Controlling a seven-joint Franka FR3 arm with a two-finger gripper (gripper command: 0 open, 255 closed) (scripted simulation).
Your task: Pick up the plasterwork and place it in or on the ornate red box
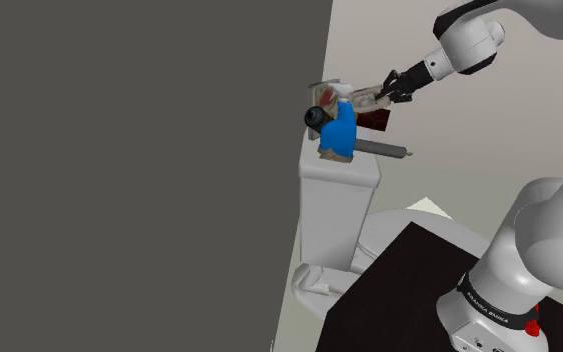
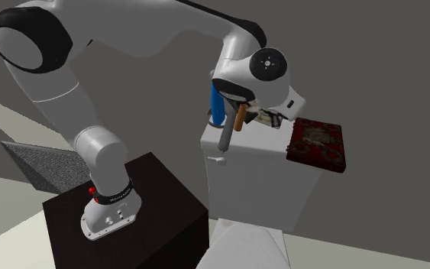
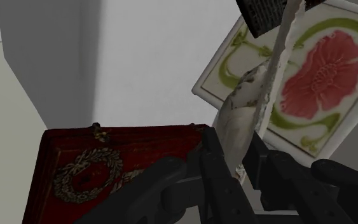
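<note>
Peering past the gripper [image 3: 236, 160], wrist view reveals the clasped plasterwork [image 3: 242, 118].

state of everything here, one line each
gripper: shut on the plasterwork
plasterwork: clasped in the gripper, not yet on the box
ornate red box: lid closed, nothing on it
flower tile: whole, untouched
blue object: standing on the white tank
grey rod: lying on the tank, one end past its edge

White rounded arm [image 2: 45, 84], dark joint rings, black pincer [image 3: 234, 154], red base button [image 2: 92, 190].
</note>
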